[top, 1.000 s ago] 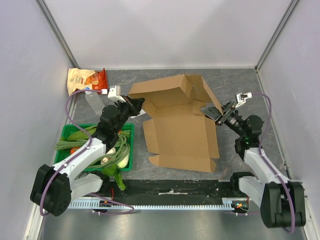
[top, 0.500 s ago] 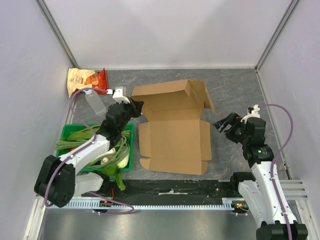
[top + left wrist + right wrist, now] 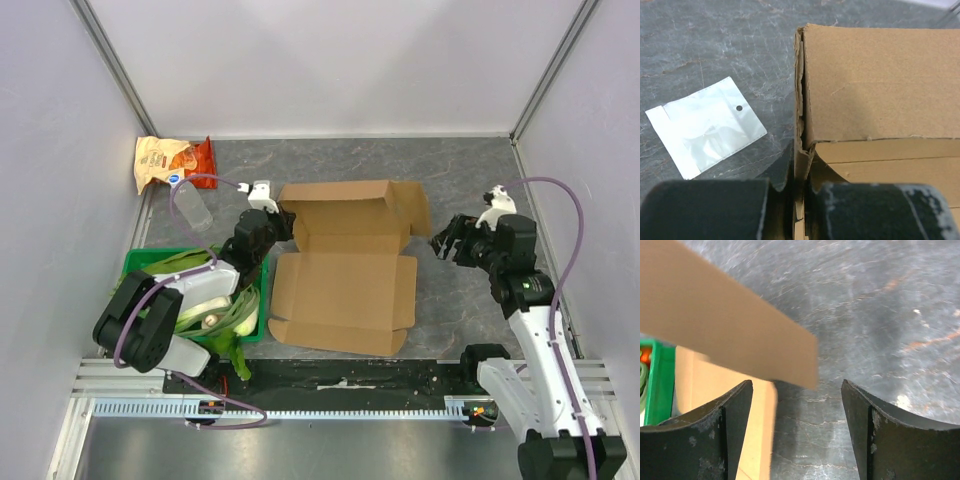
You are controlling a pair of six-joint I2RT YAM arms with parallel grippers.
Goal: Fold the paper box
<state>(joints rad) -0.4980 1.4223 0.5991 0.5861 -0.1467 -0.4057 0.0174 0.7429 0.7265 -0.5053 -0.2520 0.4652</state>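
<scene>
The paper box (image 3: pixel 345 275) lies open in the middle of the table, brown and unprinted, with its rear wall (image 3: pixel 345 195) raised. My left gripper (image 3: pixel 281 222) is shut on the box's rear left corner. In the left wrist view that gripper (image 3: pixel 799 202) pinches the upright cardboard edge (image 3: pixel 800 150) between its jaws. My right gripper (image 3: pixel 446 243) stands open just right of the box and touches nothing. In the right wrist view the right gripper (image 3: pixel 797 390) has bare table between its jaws, and a side flap (image 3: pixel 730 325) hangs in front of it.
A green crate (image 3: pixel 140 254) of vegetables sits left of the box, under my left arm. A snack bag (image 3: pixel 172 160) and a clear bottle (image 3: pixel 192 208) lie at the far left. A small white plastic sachet (image 3: pixel 705 125) lies beside the box corner.
The right gripper left the box's right flap and drew back to the right. The box slid left and nearer with the left gripper still on its corner; the rear wall and right flap straightened.
</scene>
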